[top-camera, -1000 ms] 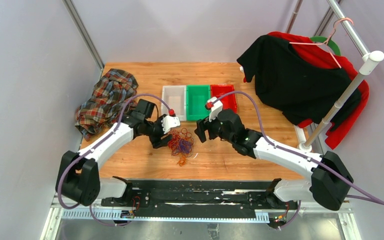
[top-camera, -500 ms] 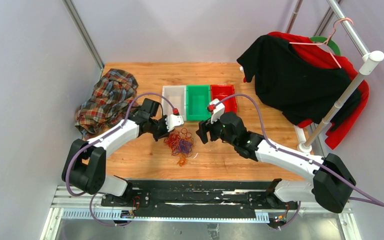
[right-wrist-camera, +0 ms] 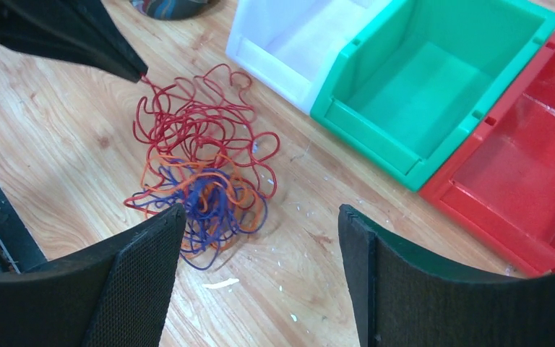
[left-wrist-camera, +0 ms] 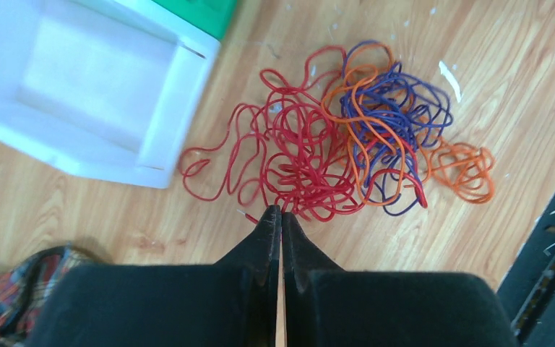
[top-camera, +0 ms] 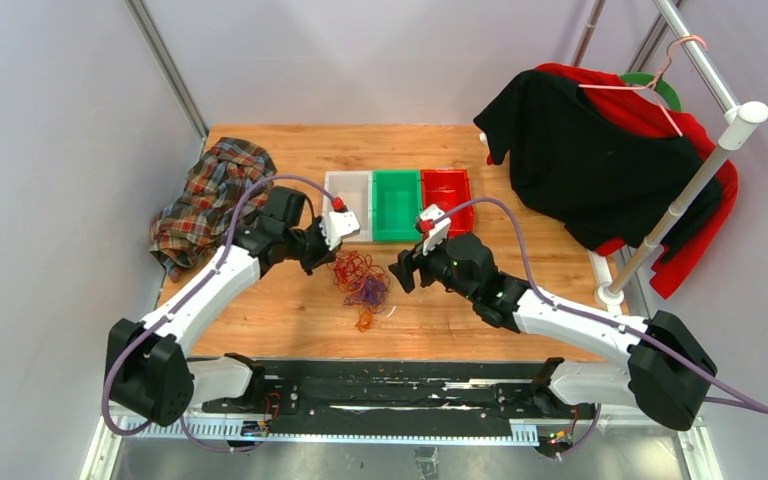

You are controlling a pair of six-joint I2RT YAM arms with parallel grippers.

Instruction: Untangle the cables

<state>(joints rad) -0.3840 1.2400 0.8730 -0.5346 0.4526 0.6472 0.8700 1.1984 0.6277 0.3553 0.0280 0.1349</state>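
Observation:
The cables (top-camera: pixel 360 281) lie in one tangle of thin red, orange and purple wires on the wooden table, in front of the bins. In the left wrist view the red cable (left-wrist-camera: pixel 296 155) makes up the tangle's left half, with the orange and purple wires to its right. My left gripper (left-wrist-camera: pixel 280 211) is shut, its tips pinching a red strand at the tangle's near edge; a short wire end pokes out beside them. From the right wrist view the left gripper (right-wrist-camera: pixel 141 74) holds that red strand slack. My right gripper (right-wrist-camera: pixel 260 213) stands open just right of the cables (right-wrist-camera: pixel 202 173), nothing between its fingers.
A white bin (top-camera: pixel 348 190), a green bin (top-camera: pixel 397 205) and a red bin (top-camera: pixel 447 188) stand in a row behind the tangle. A plaid cloth (top-camera: pixel 210 200) lies at the far left. Black and red garments (top-camera: pixel 580 150) hang on a rack at the right, its pole (top-camera: pixel 660 220) nearby.
My left gripper has shut on a red strand and drawn back toward the white bin. The right gripper has hardly moved and stays open.

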